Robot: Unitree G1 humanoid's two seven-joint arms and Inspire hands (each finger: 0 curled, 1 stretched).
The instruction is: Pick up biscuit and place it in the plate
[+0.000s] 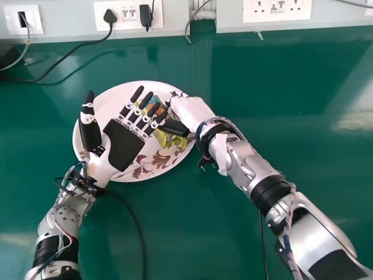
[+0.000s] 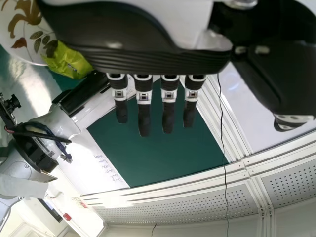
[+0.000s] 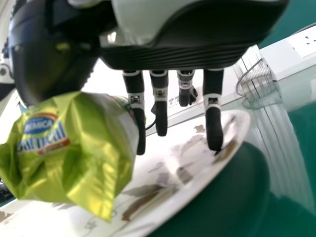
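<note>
A white plate with brown floral print [image 1: 154, 166] lies on the green table. Over its right half is my right hand [image 1: 187, 111], pinching the yellow-green biscuit packet [image 1: 169, 140] between thumb and fingers. The right wrist view has that hand [image 3: 197, 37] with the crinkled packet [image 3: 74, 148] at its thumb and nearest finger, above the plate [image 3: 168, 197]. My left hand [image 1: 125, 143] is over the plate's left part, palm up and open, its fingers reaching close to the packet. In the left wrist view this hand [image 2: 143, 42] has straight fingers; the packet [image 2: 66, 61] is off to one side.
Wall sockets [image 1: 125, 14] with plugs and black cables line the table's far edge. One cable [image 1: 137, 221] runs over the table below the plate, near my left forearm. A dark object [image 1: 8, 55] stands at the far left.
</note>
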